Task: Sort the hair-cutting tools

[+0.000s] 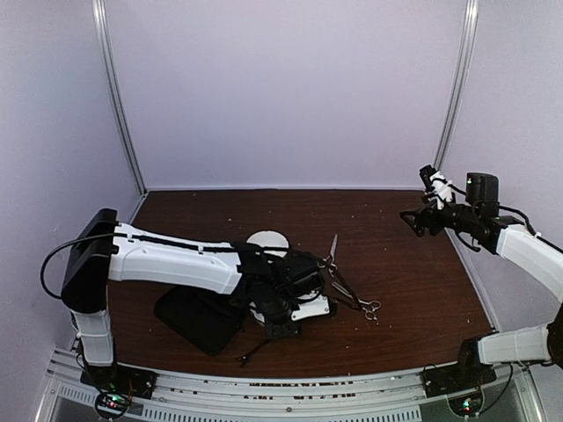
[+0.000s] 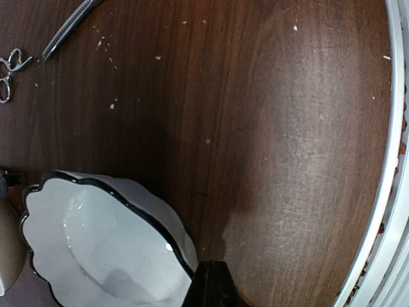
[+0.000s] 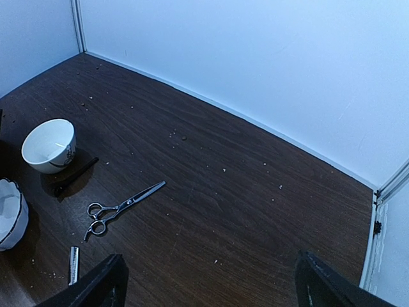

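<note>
One pair of silver scissors [image 1: 332, 252] lies mid-table, also in the right wrist view [image 3: 121, 206]. A second pair [image 1: 359, 303] lies just right of the scalloped white bowl [image 1: 312, 308]; its toothed blade shows in the left wrist view beside the first pair's ring handles. One black stick [image 3: 75, 175] lies by the round white bowl [image 3: 48, 146]. Another thin black stick [image 1: 252, 353] lies near the front edge. My left gripper [image 1: 281, 329] is shut and empty, low beside the scalloped bowl's rim [image 2: 128, 198]. My right gripper [image 1: 412, 220] is open and empty, raised at far right.
A flat black case [image 1: 198, 318] lies under my left arm at front left. The round white bowl [image 1: 266, 239] stands behind that arm. A metal rail [image 2: 390, 160] runs along the table's near edge. White walls enclose the back and sides.
</note>
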You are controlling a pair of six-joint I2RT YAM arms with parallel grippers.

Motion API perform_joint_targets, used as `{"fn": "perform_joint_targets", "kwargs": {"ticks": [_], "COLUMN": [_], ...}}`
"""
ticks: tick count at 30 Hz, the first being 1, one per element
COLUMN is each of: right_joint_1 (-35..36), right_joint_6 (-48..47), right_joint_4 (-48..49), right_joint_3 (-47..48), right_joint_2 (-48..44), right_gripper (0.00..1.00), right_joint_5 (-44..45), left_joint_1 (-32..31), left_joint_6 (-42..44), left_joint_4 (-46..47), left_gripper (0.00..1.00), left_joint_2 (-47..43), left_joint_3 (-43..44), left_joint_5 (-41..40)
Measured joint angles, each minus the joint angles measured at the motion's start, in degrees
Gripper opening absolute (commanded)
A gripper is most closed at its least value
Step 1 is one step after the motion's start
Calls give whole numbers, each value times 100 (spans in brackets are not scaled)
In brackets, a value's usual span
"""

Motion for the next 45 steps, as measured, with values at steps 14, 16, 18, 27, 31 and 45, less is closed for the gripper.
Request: {"fn": "perform_joint_targets", "kwargs": {"ticks": [14,16,18,27,31,45], "right_joint_1": [0,0,0,0,0,0], "right_joint_6": [-24,-26,-42,-101,-103,-105], "right_joint_4": [-44,-44,-44,-46,-46,-50], "right_joint_3": [0,0,0,0,0,2], "right_joint_2": [0,0,0,0,0,0], "right_gripper": [93,93,93,93,93,93], "right_joint_5": [0,0,0,0,0,2], "left_joint_1": [157,179,179,63,61,925], "left_joint_6": [109,122,138,170,168,212], "left_joint_4": [-343,-415,-435,-415,-420,-439], "left_gripper": [0,0,0,0,0,0], "left_joint_2": [177,184,181,192,293,557], "left_joint_3": [350,391,409,289,269,376], "left_joint_5": [-343,-310,-219,166,2,-675]}}
